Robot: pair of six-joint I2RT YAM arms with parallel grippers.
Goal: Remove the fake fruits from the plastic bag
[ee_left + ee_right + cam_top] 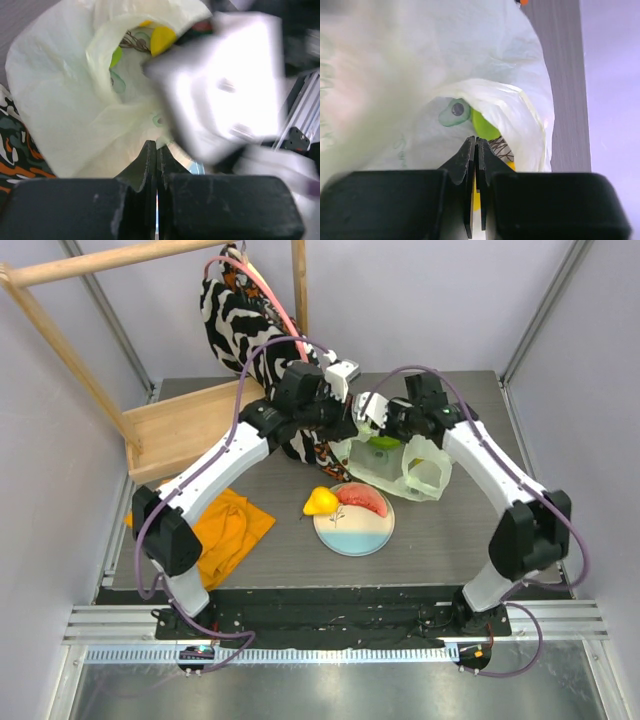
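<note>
The pale-green plastic bag (405, 468) lies behind the plate, its mouth raised at the left. My left gripper (350, 422) is shut on the bag's rim (150, 131); the film gathers into its tips (156, 144). My right gripper (374, 420) is shut at the bag's mouth (475, 141); I cannot tell whether film is pinched in it. Inside the bag are a green oval (485, 127), a brownish grape bunch (503, 148) and a yellow oval (161, 39). The yellow pear (320, 502) and the watermelon slice (362, 498) are out, at the plate.
The white-and-blue plate (355, 532) sits at the table's middle front. An orange cloth (228, 525) lies at the front left. A wooden tray (185, 425) and a wooden frame stand at the back left. The zebra cloth bag (235, 310) hangs at the back.
</note>
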